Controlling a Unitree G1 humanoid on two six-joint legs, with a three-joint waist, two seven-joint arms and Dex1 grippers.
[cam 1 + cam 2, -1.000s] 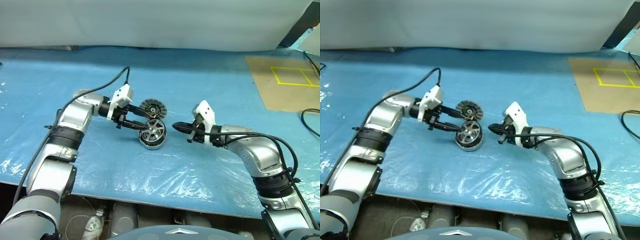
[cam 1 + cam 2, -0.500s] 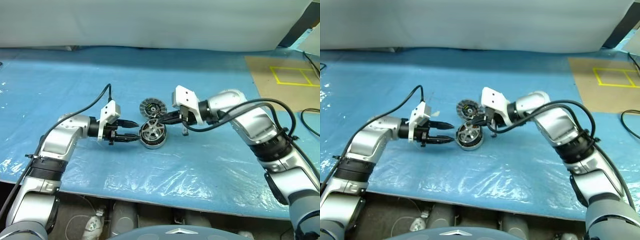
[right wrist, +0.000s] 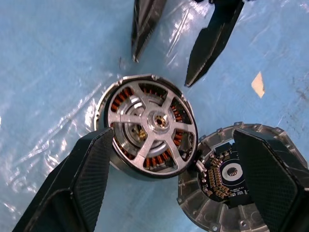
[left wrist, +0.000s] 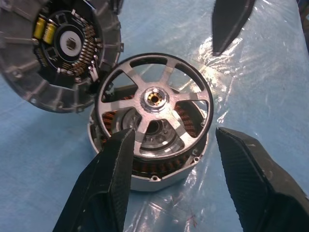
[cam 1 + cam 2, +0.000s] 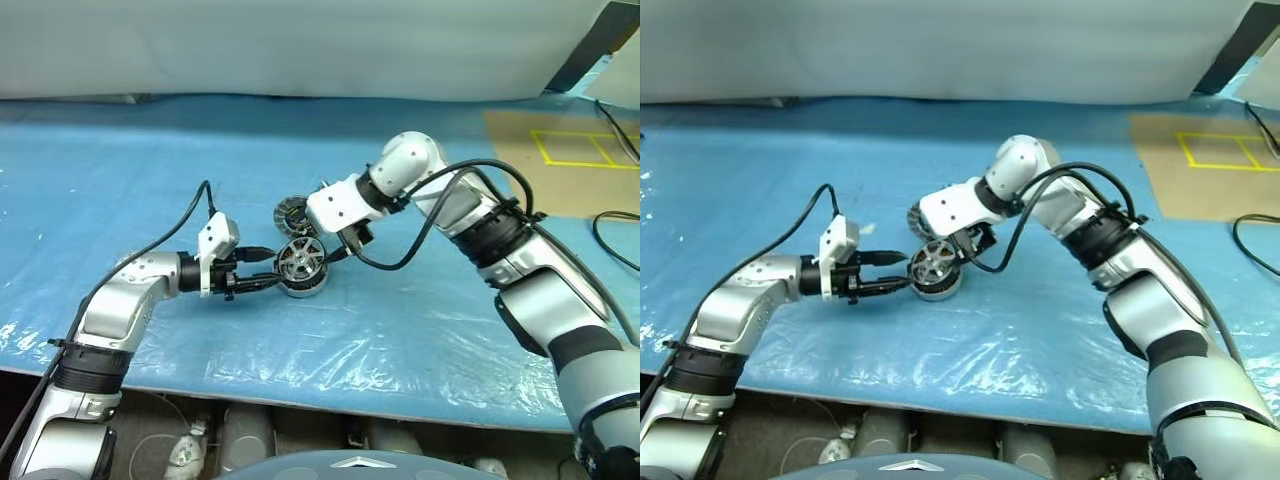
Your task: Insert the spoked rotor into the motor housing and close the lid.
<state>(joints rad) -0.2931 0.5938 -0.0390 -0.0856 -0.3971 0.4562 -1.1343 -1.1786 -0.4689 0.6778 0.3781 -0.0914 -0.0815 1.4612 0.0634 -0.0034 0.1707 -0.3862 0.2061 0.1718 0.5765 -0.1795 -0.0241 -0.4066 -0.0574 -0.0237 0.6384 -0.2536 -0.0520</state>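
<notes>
On the blue plastic-covered table (image 5: 420, 330), near its middle, the short round silver motor housing (image 4: 145, 176) with copper-coloured windings is found, and the small silver open-spoked rotor (image 4: 154, 113) is seen resting on its top, apparently tilted and not fully seated. The flat grey ribbed lid (image 4: 58, 53) with its dark centre and yellow marks lies touching the housing's rim, uncovered side up. The left gripper (image 4: 174, 145) is held with jaws apart around the housing, nothing clamped. The right gripper (image 3: 178, 159) is spread wide above rotor and lid, empty. A jam is judged likely if the rotor is pressed while cocked, and the housing could be knocked aside by either finger. Otherwise the housing holds nothing.
</notes>
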